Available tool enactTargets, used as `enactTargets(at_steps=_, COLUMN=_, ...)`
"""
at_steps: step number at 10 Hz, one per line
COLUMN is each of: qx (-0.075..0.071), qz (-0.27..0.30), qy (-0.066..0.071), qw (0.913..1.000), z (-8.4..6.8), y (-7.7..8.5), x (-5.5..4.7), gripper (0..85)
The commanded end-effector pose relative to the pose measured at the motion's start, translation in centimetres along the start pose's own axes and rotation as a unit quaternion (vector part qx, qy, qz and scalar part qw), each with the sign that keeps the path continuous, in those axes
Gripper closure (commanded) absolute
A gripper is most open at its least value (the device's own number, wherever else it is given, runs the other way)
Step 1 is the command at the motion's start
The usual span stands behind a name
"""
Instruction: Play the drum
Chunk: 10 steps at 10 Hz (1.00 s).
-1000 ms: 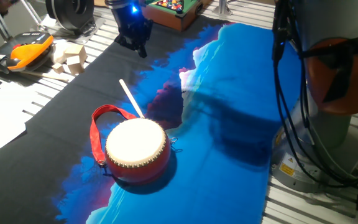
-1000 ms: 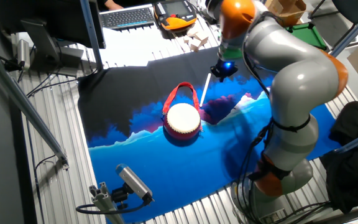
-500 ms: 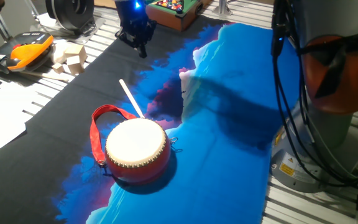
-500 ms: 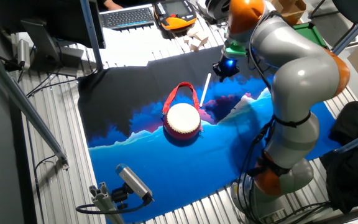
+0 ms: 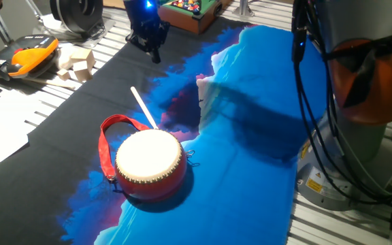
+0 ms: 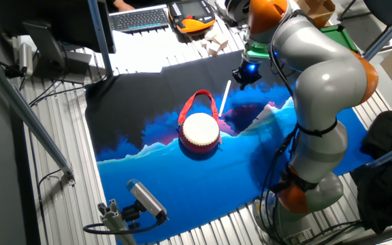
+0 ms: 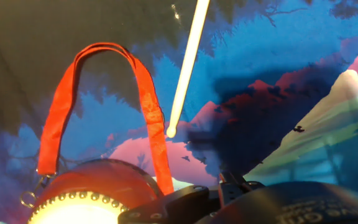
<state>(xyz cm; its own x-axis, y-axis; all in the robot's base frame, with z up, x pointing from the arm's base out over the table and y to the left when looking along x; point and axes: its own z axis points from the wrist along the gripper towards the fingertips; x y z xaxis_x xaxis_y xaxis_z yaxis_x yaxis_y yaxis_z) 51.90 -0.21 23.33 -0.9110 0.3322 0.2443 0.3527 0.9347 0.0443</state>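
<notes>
A: Left to right, what has shifted in the past second?

B: On the cloth, nothing. The drum sits where it sat, head up, its red strap looped off to the left, and the thin white stick lies in the same place, one end by the drum's rim. Only the arm has moved: the gripper has turned slightly in place, hanging well apart from both.

A: Is it holding anything?

B: Nothing shows in it. The jaws are shut; the hand view shows only dark housing.

A: So for the task?

B: Probably no beat struck yet; the stick looks untouched.
</notes>
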Motion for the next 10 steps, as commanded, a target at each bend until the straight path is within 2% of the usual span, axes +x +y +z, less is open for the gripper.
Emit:
enactTargets(at_steps=1, qx=-0.002, qz=0.001, qy=0.003, qw=1.0000, z=0.3, y=0.0, x=-1.1, gripper=85.0)
enactTargets(at_steps=2, qx=-0.003, qz=0.002, qy=0.003, qw=1.0000, z=0.7, y=0.2, x=-2.2, gripper=85.0)
enactTargets(at_steps=3, qx=0.006, qz=-0.001, qy=0.000, qw=1.0000, z=1.0, y=0.3, x=-2.8, gripper=85.0)
enactTargets(at_steps=6, qx=-0.007, qz=0.007, qy=0.004, qw=0.9999, z=2.1, y=0.2, x=-5.2, gripper=85.0)
enactTargets(at_steps=9, qx=-0.008, qz=0.010, qy=0.005, qw=0.9999, z=2.1, y=0.3, x=-5.2, gripper=85.0)
enactTargets(at_steps=10, qx=-0.002, qz=0.012, qy=0.001, qw=0.9999, z=2.1, y=0.3, x=-5.2, gripper=85.0)
